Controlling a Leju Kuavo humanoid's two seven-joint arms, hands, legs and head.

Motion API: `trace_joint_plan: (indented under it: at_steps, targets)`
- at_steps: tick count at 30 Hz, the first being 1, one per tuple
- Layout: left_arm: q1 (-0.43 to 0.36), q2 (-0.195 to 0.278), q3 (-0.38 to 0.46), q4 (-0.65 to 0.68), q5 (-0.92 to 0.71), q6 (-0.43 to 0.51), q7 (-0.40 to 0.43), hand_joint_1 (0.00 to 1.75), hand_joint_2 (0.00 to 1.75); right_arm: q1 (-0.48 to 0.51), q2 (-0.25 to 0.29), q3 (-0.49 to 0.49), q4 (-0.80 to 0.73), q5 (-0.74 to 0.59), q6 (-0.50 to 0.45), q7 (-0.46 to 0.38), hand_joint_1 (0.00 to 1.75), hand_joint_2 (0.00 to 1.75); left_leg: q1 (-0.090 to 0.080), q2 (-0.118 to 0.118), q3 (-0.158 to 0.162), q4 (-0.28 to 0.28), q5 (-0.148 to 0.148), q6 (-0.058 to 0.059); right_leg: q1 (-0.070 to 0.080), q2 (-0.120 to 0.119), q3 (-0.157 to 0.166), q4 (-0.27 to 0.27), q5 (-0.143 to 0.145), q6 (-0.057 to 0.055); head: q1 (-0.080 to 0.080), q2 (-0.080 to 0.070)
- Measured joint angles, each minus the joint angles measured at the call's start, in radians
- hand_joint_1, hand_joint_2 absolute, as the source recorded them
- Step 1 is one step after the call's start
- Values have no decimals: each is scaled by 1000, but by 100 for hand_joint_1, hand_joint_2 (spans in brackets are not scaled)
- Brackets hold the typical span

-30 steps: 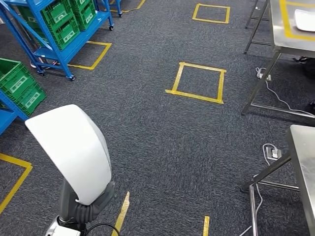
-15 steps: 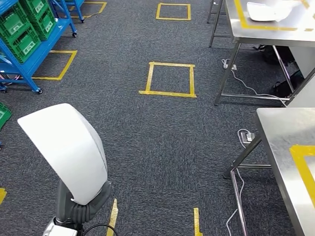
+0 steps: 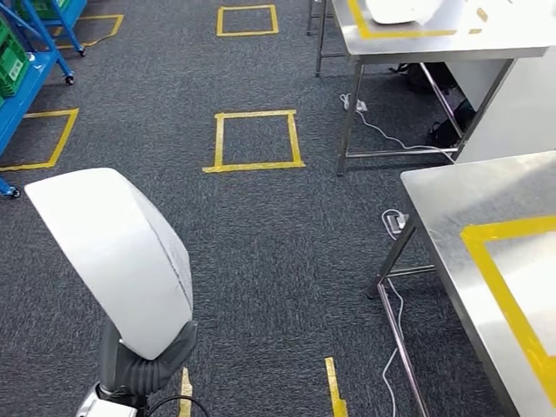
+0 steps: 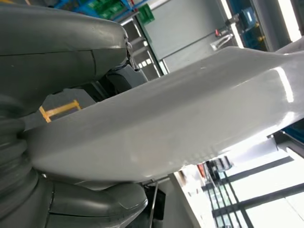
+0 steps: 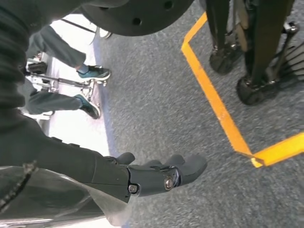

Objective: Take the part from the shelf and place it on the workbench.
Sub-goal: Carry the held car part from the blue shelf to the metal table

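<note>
White curved part [image 3: 122, 256] gripped upright by left hand [image 4: 68, 202], long axis leaning up-left; right hand [image 5: 157, 173] fingers extended, empty

The head view looks steeply down from high on the robot across the grey carpet [image 3: 275, 261]. The left wrist view sits very close behind the left hand [image 4: 53, 52], facing along a white part [image 4: 179, 118]. The right wrist view faces down at the same carpet.
</note>
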Motion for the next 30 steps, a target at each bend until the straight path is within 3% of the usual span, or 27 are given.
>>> trace_joint_plan:
  at_steps: [1, 3, 5, 6, 7, 8, 10, 11, 12, 14, 16, 18, 20, 21, 22, 23, 24, 26, 28, 30]
  targets:
    - [-1, 0, 0, 0, 0, 0, 0, 175, 175, 1, 0, -1, 0, 1, 0, 0, 0, 175, 3, 0, 5, 3, -7, -5, 0, 10, 3, -2, -2, -6, -1, 0]
    - [-3, -1, 0, -1, 0, 0, -1, 175, 175, 2, 0, -2, 0, 1, 0, 0, 0, 175, 8, -39, -12, 59, -42, -14, -3, 31, 15, -7, -6, -19, -6, 0]
    - [0, -1, 0, -1, -1, 0, -2, 175, 175, -1, 0, -3, 0, 3, 0, 0, 0, 175, 9, -88, -82, 196, -99, -16, -3, 54, 25, -8, -11, -29, -13, 0]
    - [2, 0, 0, -1, -1, 0, -2, 175, 175, -3, 0, -4, 0, 3, 0, 0, 0, 175, 9, -98, -123, 263, -117, -16, -2, 68, 29, -8, -15, -32, -14, 0]
    - [3, 0, 0, -1, -1, 0, -2, 175, 175, -4, 0, -5, 0, 4, 0, -1, 0, 175, 9, -101, -155, 305, -117, -14, 0, 82, 34, -8, -19, -34, -14, 0]
    - [3, 0, 0, -1, -1, 0, -2, 175, 175, -3, 0, -7, 0, 4, 0, -1, 0, 175, 9, -103, -170, 309, -95, -11, 1, 97, 41, -8, -24, -34, -15, 0]
    - [3, 1, 0, -1, -1, 0, -2, 175, 175, -2, 0, -10, 0, 5, 0, 0, 0, 175, 8, -123, -152, 213, 1, -2, 2, 127, 61, -8, -36, -32, -17, 0]
    - [3, 1, 0, -1, -1, 0, -2, 175, 175, -2, 0, -11, 0, 5, 1, 1, 0, 175, 8, -149, -134, 156, 41, 3, 2, 141, 68, -8, -42, -29, -17, 0]
    - [4, 1, 0, -1, -1, 0, -2, 175, 175, -3, 0, -13, 0, 6, 1, 1, 0, 175, 8, -173, -116, 106, 65, 8, 1, 154, 72, -8, -48, -24, -18, 0]
    - [4, 2, 0, -2, -1, 0, -2, 175, 175, -5, 0, -15, 1, 6, 1, -1, 0, 175, 6, -196, -95, 56, 58, 17, -5, 175, 65, -7, -49, -9, -19, 0]
    - [2, 2, 1, -3, -1, -1, -2, 175, 175, -3, 0, -16, 1, 6, 1, -2, 0, 175, 5, -179, -80, 25, 46, 25, -8, 178, 58, -3, -44, 5, -21, 0]
    - [2, -1, 2, -3, -1, 0, -2, 175, 175, -3, -1, -17, 1, 6, 1, 4, 0, 175, 8, -157, -58, 8, 44, 34, -5, 135, 40, 37, -61, 13, -14, 0]
    - [3, -2, 3, -3, -1, 0, -2, 175, 175, -8, -1, -18, 1, 7, 3, 9, 0, 175, 8, -129, -41, -1, 39, 40, -3, 84, -27, 147, -110, 21, -7, 0]
    - [4, -3, 3, -3, -1, 0, -3, 175, 175, -9, -1, -18, 1, 9, 3, 9, 0, 175, 7, -114, -37, -1, 34, 41, -5, 73, -70, 210, -132, 26, -6, 0]
    - [4, -3, 4, -3, -1, -1, -3, 175, 175, -9, -1, -18, 2, 12, 4, 9, 0, 175, 6, -101, -32, -1, 29, 41, -6, 67, -104, 253, -141, 30, -6, 0]
    - [4, -3, 4, -3, -2, -1, -4, 175, 175, -7, -1, -18, 2, 15, 4, 9, 0, 175, 6, -89, -24, -1, 22, 40, -8, 64, -122, 263, -129, 33, -5, 0]
    - [4, -3, 4, -3, -3, -1, -6, 175, 175, -5, -1, -19, 2, 17, 4, 10, 0, 175, 6, -77, -15, -1, 14, 38, -8, 59, -120, 233, -95, 35, -5, 0]
    - [3, -4, 4, -3, -5, -1, -9, 175, 175, -2, -1, -22, 2, 21, 4, 12, 0, 175, 6, -55, 9, -1, -3, 32, -5, 27, -79, 113, -9, 30, -5, 0]
    - [4, -4, 5, -3, -8, -2, -11, 175, 175, -6, -1, -24, 2, 22, 5, 12, 0, 175, 2, -34, 23, 1, -20, 20, 5, -15, -52, 30, 17, 16, -5, 0]
    - [4, -3, 5, -3, -11, -2, -14, 175, 175, -7, -1, -25, 2, 23, 6, 10, 0, 175, -2, -16, 34, 6, -32, 8, 11, -19, -47, 18, 9, -3, -7, 0]
